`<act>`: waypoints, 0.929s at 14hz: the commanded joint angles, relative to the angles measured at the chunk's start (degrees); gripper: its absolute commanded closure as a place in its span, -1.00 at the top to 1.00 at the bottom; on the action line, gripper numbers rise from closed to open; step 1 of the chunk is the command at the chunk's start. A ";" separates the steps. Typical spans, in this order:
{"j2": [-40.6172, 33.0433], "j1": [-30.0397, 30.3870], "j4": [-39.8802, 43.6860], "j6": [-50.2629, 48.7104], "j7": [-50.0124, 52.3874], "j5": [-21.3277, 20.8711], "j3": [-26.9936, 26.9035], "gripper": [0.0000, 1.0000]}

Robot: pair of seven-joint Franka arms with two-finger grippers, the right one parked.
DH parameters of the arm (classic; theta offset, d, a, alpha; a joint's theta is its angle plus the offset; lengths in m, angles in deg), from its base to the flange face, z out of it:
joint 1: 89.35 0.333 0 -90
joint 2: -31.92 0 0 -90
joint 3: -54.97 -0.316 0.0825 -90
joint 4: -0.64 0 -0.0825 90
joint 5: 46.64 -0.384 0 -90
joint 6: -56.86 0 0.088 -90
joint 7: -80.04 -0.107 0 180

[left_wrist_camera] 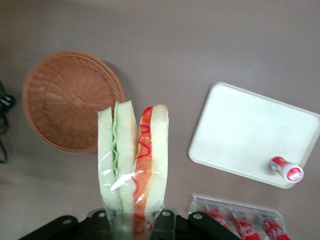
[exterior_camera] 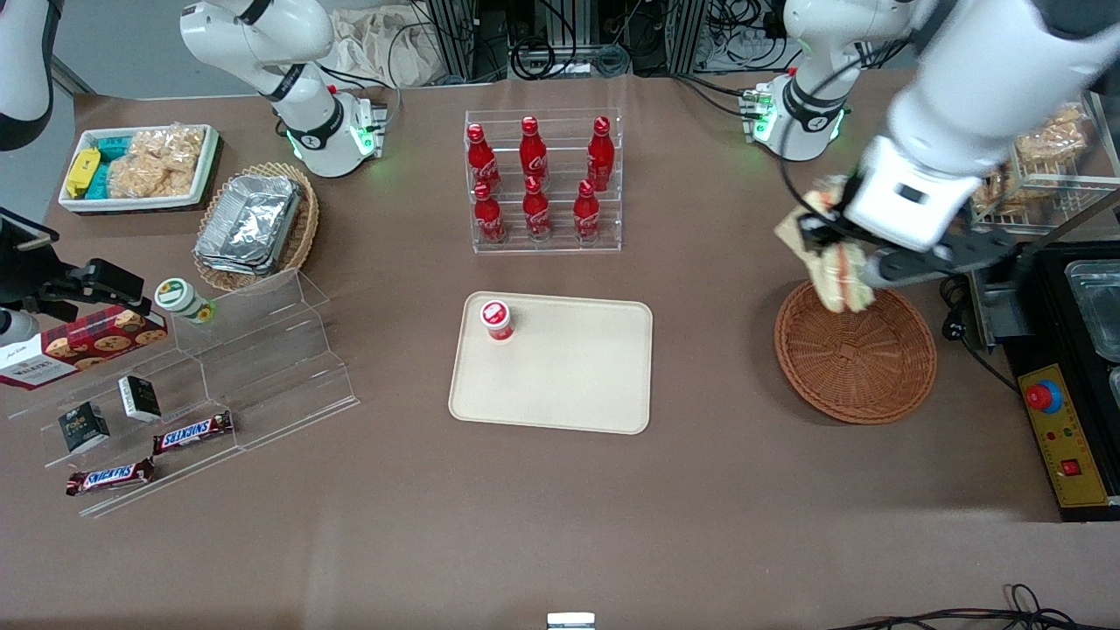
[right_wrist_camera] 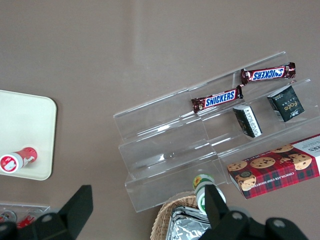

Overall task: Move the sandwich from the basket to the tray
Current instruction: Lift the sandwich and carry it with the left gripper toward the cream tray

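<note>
My left gripper point(exterior_camera: 833, 238) hangs in the air above the rim of the round reddish-brown basket point(exterior_camera: 856, 353) that is nearer to the front camera. It is shut on the clear-wrapped sandwich point(exterior_camera: 842, 273), which dangles from it over the basket. The wrist view shows the sandwich point(left_wrist_camera: 133, 159) clamped between the fingers, pale bread with green and orange-red layers, lifted clear of the empty basket point(left_wrist_camera: 71, 100). The cream tray point(exterior_camera: 553, 361) lies at the table's middle, apart from the basket, with a small red-capped cup point(exterior_camera: 496, 319) on one corner. The tray point(left_wrist_camera: 250, 134) also shows beside the sandwich.
A clear rack of red cola bottles point(exterior_camera: 544, 182) stands farther from the front camera than the tray. A black appliance with a yellow control panel point(exterior_camera: 1067, 435) sits past the basket at the working arm's end. Stepped acrylic shelves with snacks point(exterior_camera: 184, 394) lie toward the parked arm's end.
</note>
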 commanded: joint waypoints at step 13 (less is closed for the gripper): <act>35.67 -5.39 0.91 24.87 17.19 -19.59 14.69 -0.50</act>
